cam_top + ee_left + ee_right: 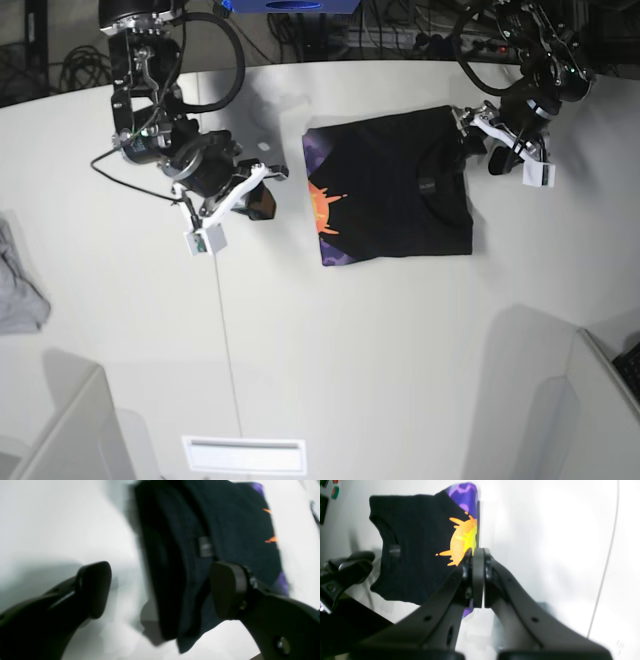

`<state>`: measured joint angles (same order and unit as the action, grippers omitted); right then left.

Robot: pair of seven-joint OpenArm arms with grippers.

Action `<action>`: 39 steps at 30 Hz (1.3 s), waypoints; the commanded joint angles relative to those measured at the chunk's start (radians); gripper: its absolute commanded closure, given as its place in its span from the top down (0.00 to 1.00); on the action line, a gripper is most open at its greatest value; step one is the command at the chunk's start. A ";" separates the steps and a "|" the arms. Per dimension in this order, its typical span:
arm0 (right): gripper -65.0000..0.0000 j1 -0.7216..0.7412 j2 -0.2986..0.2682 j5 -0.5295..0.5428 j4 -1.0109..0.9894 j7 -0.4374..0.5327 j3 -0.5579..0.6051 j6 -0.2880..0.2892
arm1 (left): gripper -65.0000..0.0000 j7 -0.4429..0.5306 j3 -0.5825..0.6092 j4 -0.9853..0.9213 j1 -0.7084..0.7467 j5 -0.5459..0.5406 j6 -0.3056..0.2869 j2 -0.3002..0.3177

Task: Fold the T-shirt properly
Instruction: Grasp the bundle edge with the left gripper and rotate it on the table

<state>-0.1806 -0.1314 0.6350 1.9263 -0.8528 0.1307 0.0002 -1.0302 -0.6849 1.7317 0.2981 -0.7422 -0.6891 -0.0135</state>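
L gripper (160, 590): your jaws spread wide, nothing held, astride T-shirt (400, 190) collar edge | R gripper (478, 555): clenched, empty, beside print side | shirt flat on table (300, 350)

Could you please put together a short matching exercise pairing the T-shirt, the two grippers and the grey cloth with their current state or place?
Things:
1. T-shirt
2. left gripper
3. right gripper
4. grey cloth

States or places:
A. jaws pressed together, holding nothing
B. crumpled at the table's edge, far from both arms
C. jaws spread wide over the shirt's edge
D. folded into a rectangle, orange and purple print along one side

Pairs: 1-D, 2-C, 3-A, 4-B
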 commanded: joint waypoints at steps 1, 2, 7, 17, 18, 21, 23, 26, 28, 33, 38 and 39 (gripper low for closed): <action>0.00 0.011 -0.001 0.010 0.020 0.020 -0.004 0.010 | 0.91 0.018 0.006 0.000 -0.017 -0.024 -0.009 0.008; 0.00 0.011 -0.001 0.010 0.020 0.020 -0.004 0.010 | 0.91 0.018 0.012 -0.016 -0.026 -0.024 -0.009 0.008; 0.00 -0.003 -0.003 0.010 0.020 0.020 -0.027 0.013 | 0.91 0.020 0.014 -0.091 -0.073 -0.026 0.004 0.007; 0.00 -0.009 -0.003 0.010 0.019 0.019 -0.082 0.014 | 0.91 0.024 0.126 -0.194 -0.121 -0.023 0.102 0.011; 0.00 -0.012 -0.003 0.010 0.019 0.019 -0.082 0.014 | 0.91 0.024 0.126 -0.198 -0.124 -0.023 0.107 0.011; 0.00 -0.017 -0.014 0.010 0.019 0.019 -0.082 0.014 | 0.87 0.024 0.126 -0.198 -0.122 -0.023 0.107 0.011; 0.00 -0.017 -0.026 0.010 0.019 0.023 -0.082 0.014 | 0.75 0.024 0.126 -0.200 -0.122 -0.020 0.107 0.011; 0.00 -0.017 -0.026 0.010 0.019 0.027 -0.082 0.014 | 0.49 0.024 0.126 -0.200 -0.126 0.048 0.107 0.011; 0.00 -0.017 -0.026 0.010 0.019 0.027 -0.082 0.014 | 0.34 0.024 0.126 -0.198 -0.126 0.095 0.107 0.011; 0.00 -0.017 -0.026 0.010 0.019 0.027 -0.082 0.014 | 0.00 0.024 0.127 -0.198 -0.126 0.155 0.107 0.010; 0.00 -0.017 -0.026 0.010 0.019 0.027 -0.082 0.014 | 0.00 0.024 0.127 -0.198 -0.124 0.155 0.107 0.014; 0.00 -0.017 -0.026 0.010 0.019 0.027 -0.082 0.014 | 0.00 0.023 0.127 -0.198 -0.122 0.155 0.107 0.016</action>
<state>-0.2089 -0.1513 0.6308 1.9259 -0.8459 0.0505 0.0048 -0.9878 -0.5591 1.5253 0.1726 -0.6174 -0.5838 -0.0074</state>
